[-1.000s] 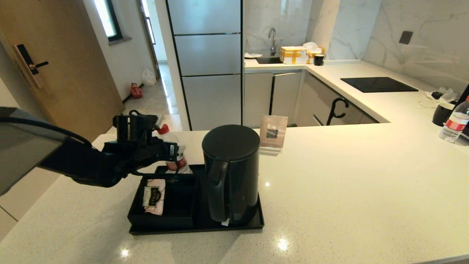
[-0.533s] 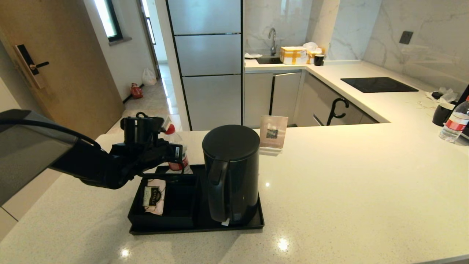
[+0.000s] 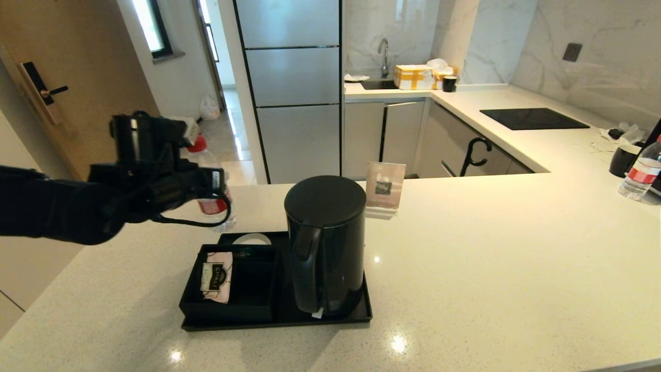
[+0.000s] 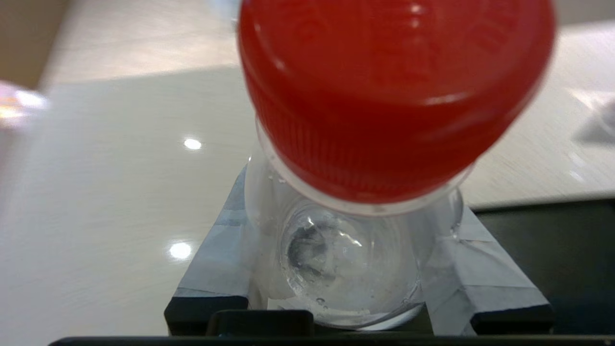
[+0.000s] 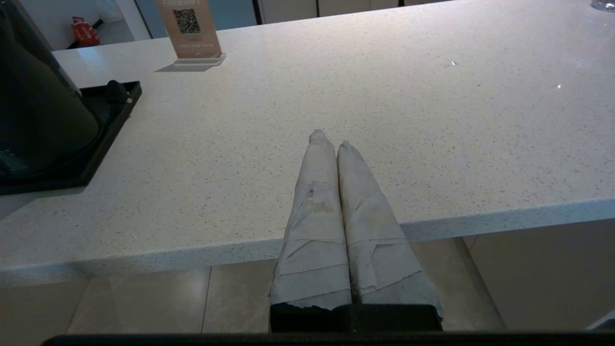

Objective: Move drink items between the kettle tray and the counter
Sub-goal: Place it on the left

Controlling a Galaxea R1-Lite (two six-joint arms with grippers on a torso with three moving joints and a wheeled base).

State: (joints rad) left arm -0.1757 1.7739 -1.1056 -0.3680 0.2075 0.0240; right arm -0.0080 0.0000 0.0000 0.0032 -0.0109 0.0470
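Above counter, left of kettle tray, our left gripper jaws clamp water bottle aloft; right gripper jaws closed, empty.

— What sits on the counter?
— The kettle tray near its front edge, a small QR-code sign just behind that, and far to the right a black mug beside a second water bottle
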